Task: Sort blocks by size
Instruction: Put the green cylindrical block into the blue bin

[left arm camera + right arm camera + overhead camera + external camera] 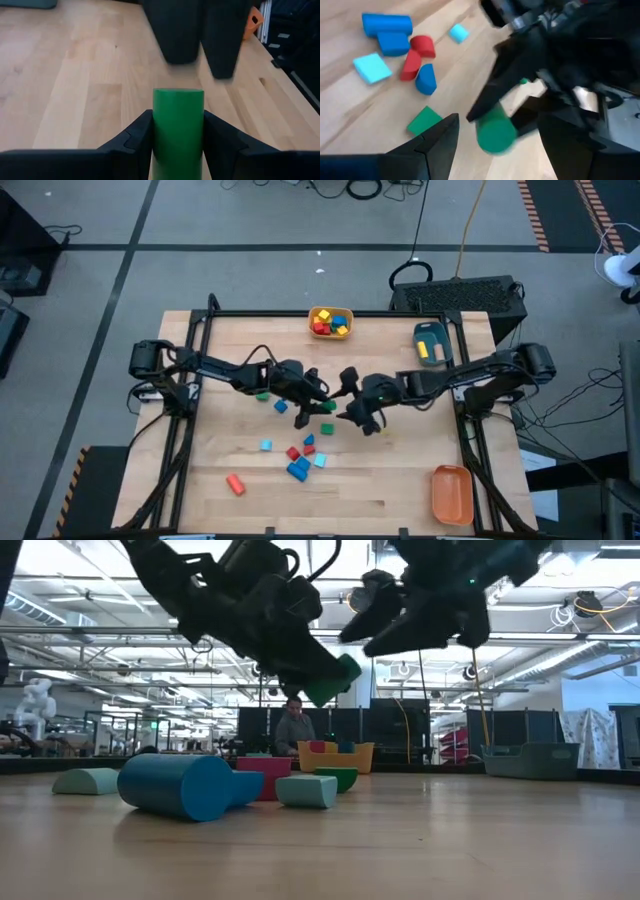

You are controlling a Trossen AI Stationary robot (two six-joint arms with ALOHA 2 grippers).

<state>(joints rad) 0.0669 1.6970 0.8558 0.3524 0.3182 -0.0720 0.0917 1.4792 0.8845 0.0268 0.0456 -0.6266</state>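
Both arms reach inward and meet over the middle of the surface (400, 480). The left claw (178, 131) is raised off the wood, clamped on a green cylinder (178, 125) that juts out past its fingers. The right claw (495, 145) faces it just beside, jaws spread wide and holding nothing. The other blocks (300, 458) lie scattered toward the near edge.
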